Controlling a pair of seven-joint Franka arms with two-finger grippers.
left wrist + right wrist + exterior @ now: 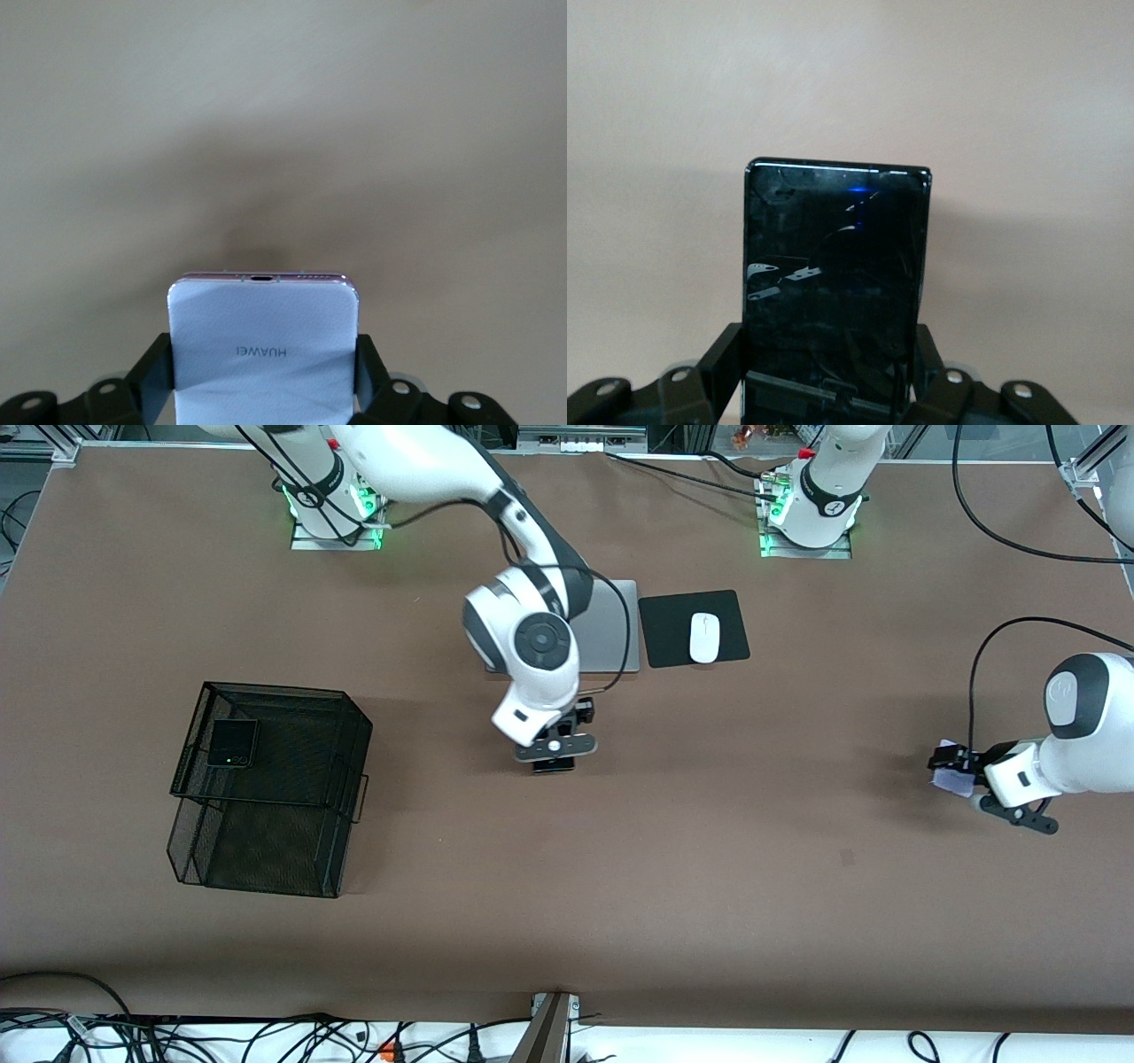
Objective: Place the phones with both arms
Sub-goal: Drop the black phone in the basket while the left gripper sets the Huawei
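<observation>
The right gripper [556,757] hangs over the middle of the table [709,868], just nearer the front camera than the silver laptop [611,624], and its fingers are pinched on the two long edges of the long slim black phone [837,283]; in the right wrist view the phone's long axis runs straight out from between the fingers. The left gripper [952,766] hangs over the left arm's end of the table, with its fingers pressed against the side edges of the pale-lilac folded phone [264,350], which likewise projects forward from the fingers. The squarish black folded phone [232,744] already lies in the upper tier of the black mesh basket [266,841], which stands toward the right arm's end of the table. The governing relation is the basket's position: it is nearer the right arm's base than the left arm's, and the right gripper is much the closer of the two, with bare table between it and the basket. The left gripper is well apart from the basket, with almost the whole table between them. The right arm is therefore judged better placed to deliver first. The white mouse [704,638] on its black pad [669,615] lies clear of both paths.
</observation>
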